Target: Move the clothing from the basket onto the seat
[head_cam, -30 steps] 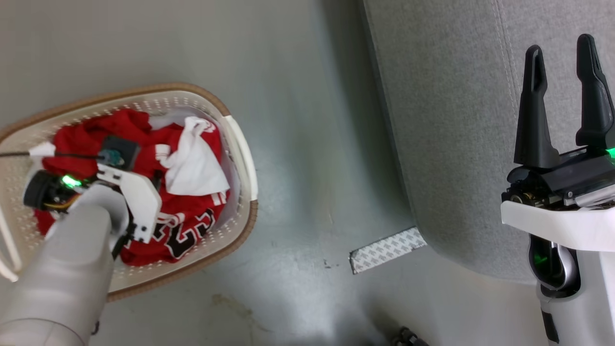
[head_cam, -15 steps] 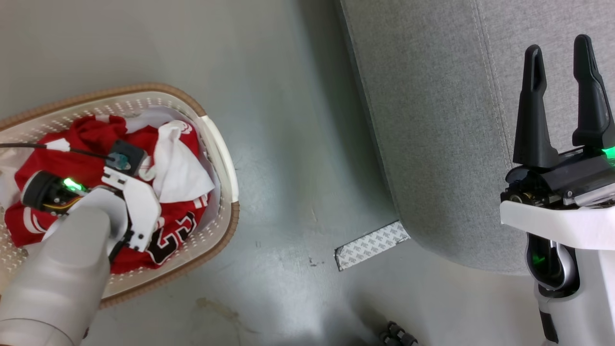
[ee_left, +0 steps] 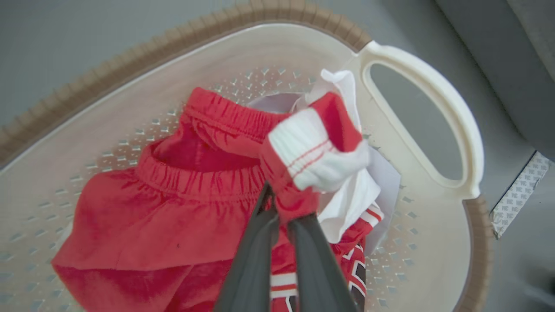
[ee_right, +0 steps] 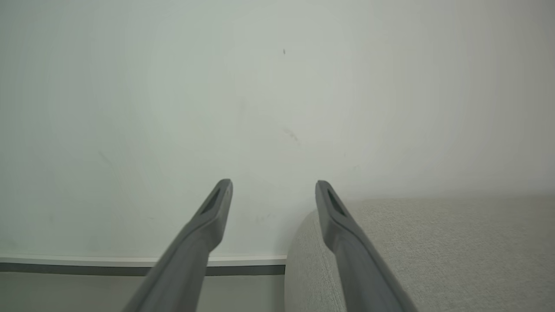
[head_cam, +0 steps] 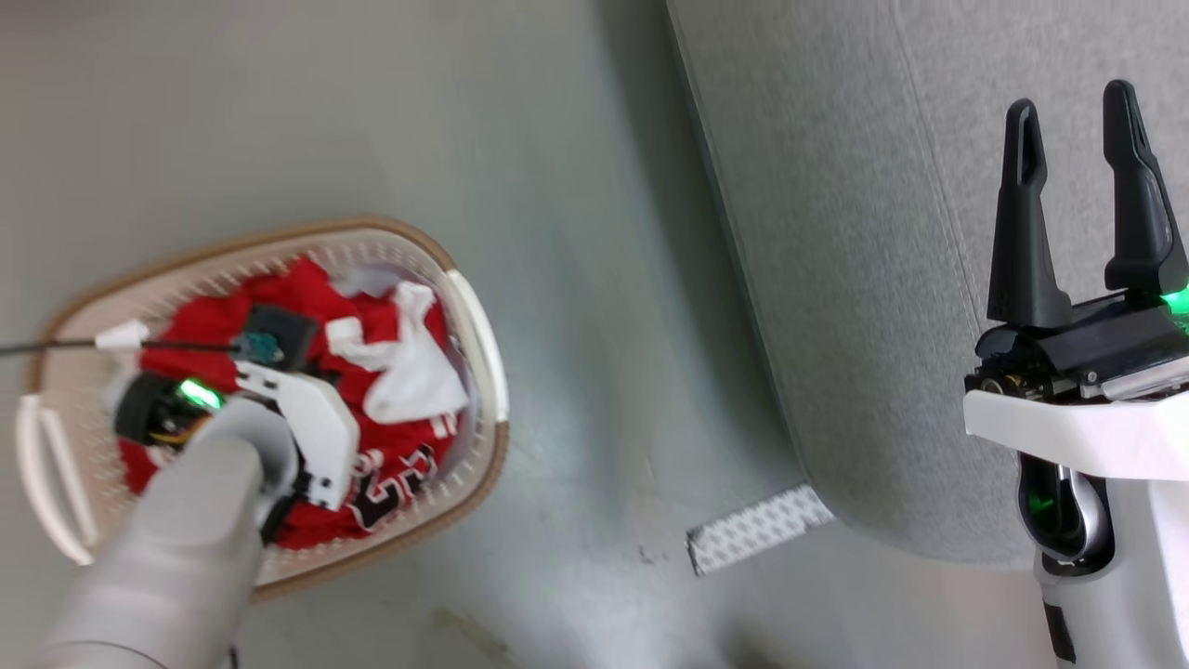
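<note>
One basket [head_cam: 367, 229] stands on the grey floor [head_cam: 576, 279], well apart from the one seat [head_cam: 836, 279], and the head view shows both of its white handles, one at each end. All the clothing [head_cam: 302, 297] lies inside it in a crumpled red heap. At least two pieces can be counted: shorts with a gathered waistband [ee_left: 151, 225] and a top with black-and-white lettering [head_cam: 395, 474]; whether there are more I cannot tell. The left gripper [ee_left: 279, 212] reaches down into the basket near the handle end. Its two fingers are pressed together, pinching a red fold that ends in a white ribbed cuff [ee_left: 312, 151], which is bunched up above the heap. A pale sheet [ee_left: 387, 173] lies beneath the clothes against the basket wall. The right gripper [head_cam: 1070, 98] hangs above the seat's front edge with its two fingers spread and nothing between them; its wrist view shows them [ee_right: 273, 185] pointing toward a plain wall over a rounded corner of the seat [ee_right: 433, 251]. One patterned strip [head_cam: 757, 530] lies on the floor by the seat's near corner.
</note>
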Robot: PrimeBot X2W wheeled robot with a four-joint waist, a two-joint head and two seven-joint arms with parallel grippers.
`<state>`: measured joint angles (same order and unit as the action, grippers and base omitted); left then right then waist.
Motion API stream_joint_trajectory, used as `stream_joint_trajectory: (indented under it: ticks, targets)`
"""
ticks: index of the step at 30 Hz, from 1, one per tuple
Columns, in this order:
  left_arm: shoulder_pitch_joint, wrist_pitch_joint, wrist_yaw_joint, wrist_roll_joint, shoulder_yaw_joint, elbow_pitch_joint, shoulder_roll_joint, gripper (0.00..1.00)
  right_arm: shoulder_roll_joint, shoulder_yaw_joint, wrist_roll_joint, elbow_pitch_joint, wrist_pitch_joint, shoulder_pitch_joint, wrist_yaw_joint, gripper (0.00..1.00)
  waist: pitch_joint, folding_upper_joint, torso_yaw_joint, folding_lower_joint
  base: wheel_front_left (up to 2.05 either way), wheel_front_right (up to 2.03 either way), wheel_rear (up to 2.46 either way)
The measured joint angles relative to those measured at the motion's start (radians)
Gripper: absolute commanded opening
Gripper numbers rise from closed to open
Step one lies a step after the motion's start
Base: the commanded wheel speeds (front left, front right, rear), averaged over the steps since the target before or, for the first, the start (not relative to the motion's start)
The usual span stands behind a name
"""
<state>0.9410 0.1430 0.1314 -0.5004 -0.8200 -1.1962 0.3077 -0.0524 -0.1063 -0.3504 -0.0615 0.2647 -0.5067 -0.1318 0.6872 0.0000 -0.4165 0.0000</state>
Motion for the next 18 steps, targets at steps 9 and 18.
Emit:
stream_joint_trajectory:
  ticks: [9,18]
  targets:
    - [-0.085,0.094,0.0,-0.082,-0.028,0.026,-0.069,0.0,-0.039,0.002,0.009,0.044,0.0,0.053,0.0,1.0,-0.163,0.0,0.072,0.0,0.0,0.0,0.0]
    - [-0.18,0.119,0.0,-0.144,-0.028,0.125,-0.101,0.0,-0.089,0.004,0.008,0.091,0.0,0.135,0.0,1.0,-0.36,0.0,0.165,-0.0001,0.0,0.0,0.0]
